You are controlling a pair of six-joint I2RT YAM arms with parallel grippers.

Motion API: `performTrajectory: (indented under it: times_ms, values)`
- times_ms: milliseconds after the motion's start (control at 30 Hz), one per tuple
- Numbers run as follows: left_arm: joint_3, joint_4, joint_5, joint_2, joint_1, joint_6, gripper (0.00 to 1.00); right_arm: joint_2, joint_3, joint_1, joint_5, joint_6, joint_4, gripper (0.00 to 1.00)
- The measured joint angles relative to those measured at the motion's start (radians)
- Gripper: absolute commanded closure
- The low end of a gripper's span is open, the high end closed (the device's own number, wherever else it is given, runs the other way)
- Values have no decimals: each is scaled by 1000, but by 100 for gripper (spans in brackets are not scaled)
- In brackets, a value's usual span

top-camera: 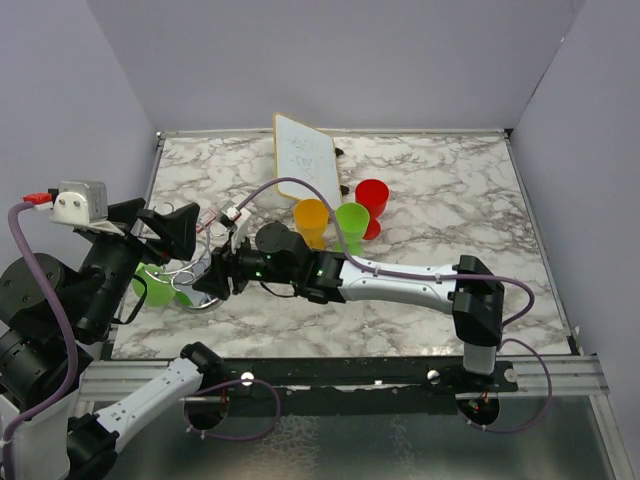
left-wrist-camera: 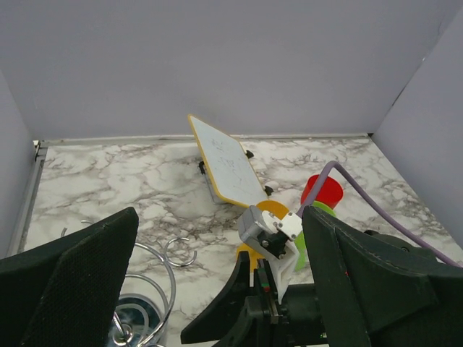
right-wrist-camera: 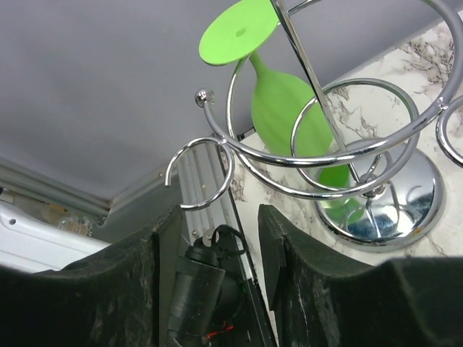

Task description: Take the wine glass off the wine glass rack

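Observation:
The chrome wine glass rack point(top-camera: 197, 277) stands at the table's near left; its domed base point(right-wrist-camera: 383, 206) and wire arms show in the right wrist view. A green wine glass point(right-wrist-camera: 286, 108) hangs upside down on it, foot up, and shows green beside the left arm in the top view point(top-camera: 155, 290). My right gripper point(right-wrist-camera: 217, 249) is open and empty just short of the rack, with a wire loop point(right-wrist-camera: 202, 173) over the gap. My left gripper point(left-wrist-camera: 217, 289) is wide open and empty above the rack point(left-wrist-camera: 137, 303), with the right arm's wrist well below its fingers.
A white tilted board point(top-camera: 305, 160) stands at the back. An orange cup point(top-camera: 311, 220), a green cup point(top-camera: 351, 225) and a red cup point(top-camera: 372, 198) stand mid-table right of the rack. Grey walls close three sides. The table's left edge rail point(right-wrist-camera: 210, 210) is close to the rack.

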Motion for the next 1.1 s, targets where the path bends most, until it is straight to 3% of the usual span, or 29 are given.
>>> performTrajectory:
  times_ms: [267, 533, 1100]
  values:
    - [0, -4, -3, 0, 0, 0, 2, 45, 53, 5, -4, 8, 0, 61]
    - [0, -5, -6, 0, -1, 0, 2, 60, 69, 11, -5, 6, -5, 47]
    - [0, -5, -6, 6, -6, -4, 2, 72, 90, 21, -12, 3, -12, 33]
